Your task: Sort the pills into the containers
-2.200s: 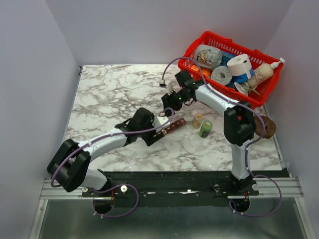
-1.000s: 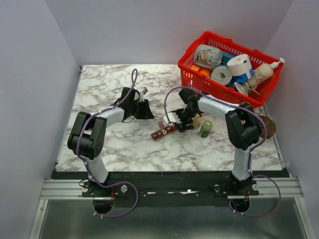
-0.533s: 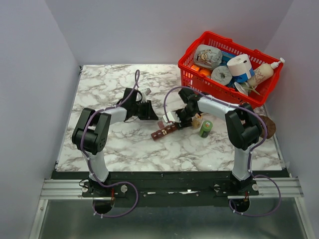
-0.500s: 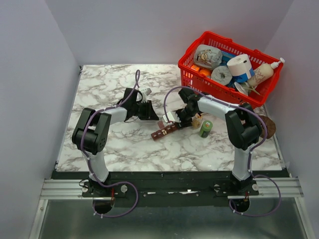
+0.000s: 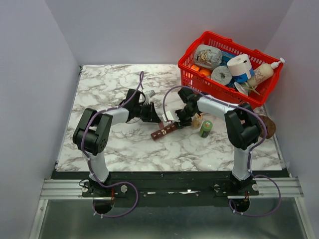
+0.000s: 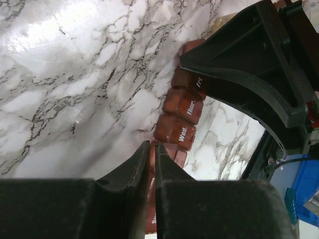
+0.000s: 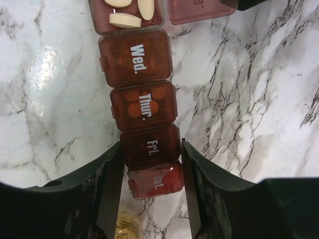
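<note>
A robot lab test cell; plain walls (image 5: 30, 99) enclose a marble-print tabletop (image 5: 99, 84); aluminium mounting rail (image 5: 284, 186) in front.

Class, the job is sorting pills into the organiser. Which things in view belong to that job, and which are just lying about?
Job: pill organiser strip; pills in its open cell; left pincer; right pincer; tan bottle and green-capped bottle, possibly.
Lying about: red basket; toilet roll and lotion bottle inside it; brown disc.

Both arms reach inward; left tool (image 6: 152, 148) pinched closed, right tool (image 7: 151, 152) clamped in a grip.
</note>
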`<action>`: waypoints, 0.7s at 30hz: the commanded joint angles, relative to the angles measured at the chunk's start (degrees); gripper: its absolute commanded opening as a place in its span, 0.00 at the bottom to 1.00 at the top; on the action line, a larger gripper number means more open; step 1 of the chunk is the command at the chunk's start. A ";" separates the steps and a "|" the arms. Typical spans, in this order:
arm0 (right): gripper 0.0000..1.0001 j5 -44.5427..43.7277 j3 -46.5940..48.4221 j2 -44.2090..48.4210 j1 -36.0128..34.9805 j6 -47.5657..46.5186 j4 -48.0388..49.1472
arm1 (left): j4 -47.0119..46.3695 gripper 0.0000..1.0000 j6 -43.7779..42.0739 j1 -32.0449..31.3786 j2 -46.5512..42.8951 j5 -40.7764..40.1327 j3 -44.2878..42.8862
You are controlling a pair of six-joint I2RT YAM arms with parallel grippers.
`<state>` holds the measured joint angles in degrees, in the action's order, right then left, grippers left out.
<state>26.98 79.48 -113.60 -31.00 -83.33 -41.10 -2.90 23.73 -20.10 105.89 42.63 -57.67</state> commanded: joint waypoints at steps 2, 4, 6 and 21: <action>0.53 -1.23 1.46 -1.71 -0.81 2.12 1.29 | 0.87 0.16 -0.96 -1.34 -2.97 3.77 1.42; 0.53 -1.23 1.46 -1.62 -0.90 2.47 1.29 | 0.96 0.16 -0.96 -1.87 -3.49 4.04 1.86; 0.52 -1.23 1.46 -1.54 -0.90 2.64 1.20 | 1.40 0.16 -1.14 -2.49 -3.58 4.04 2.12; 0.50 -2.20 2.08 -2.33 -1.25 3.52 1.29 | 7.64 0.15 -3.87 -4.86 -3.06 -1.59 1.86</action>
<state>26.20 80.40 -114.24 -31.68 -80.44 -40.27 2.87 20.56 -24.05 103.63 43.07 -55.46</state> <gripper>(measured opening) 0.520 0.155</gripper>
